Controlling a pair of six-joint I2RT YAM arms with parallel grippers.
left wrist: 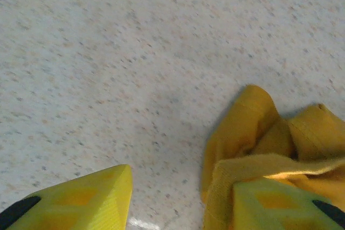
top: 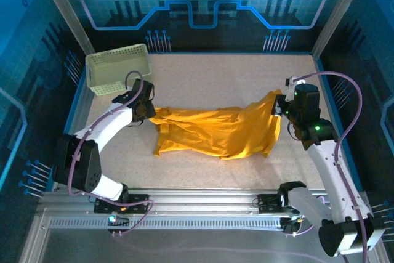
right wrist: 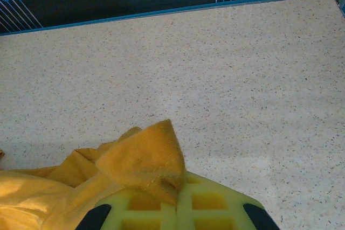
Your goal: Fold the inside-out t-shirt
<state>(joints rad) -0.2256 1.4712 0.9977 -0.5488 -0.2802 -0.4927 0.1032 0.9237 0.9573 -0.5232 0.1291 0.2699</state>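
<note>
The inside-out t-shirt, mustard-yellow, lies rumpled and stretched across the middle of the table between my two grippers. My left gripper is at the shirt's left end. In the left wrist view its jaws stand apart with bare table between them, and a bunched edge of the t-shirt drapes over the right finger. My right gripper is at the shirt's upper right corner. In the right wrist view it is shut, with a fold of the t-shirt pinched between its pads.
A pale green lattice basket stands at the back left corner, close behind the left arm. The speckled table is bordered by a blue rim and dark walls. The arm bases sit on a rail along the near edge.
</note>
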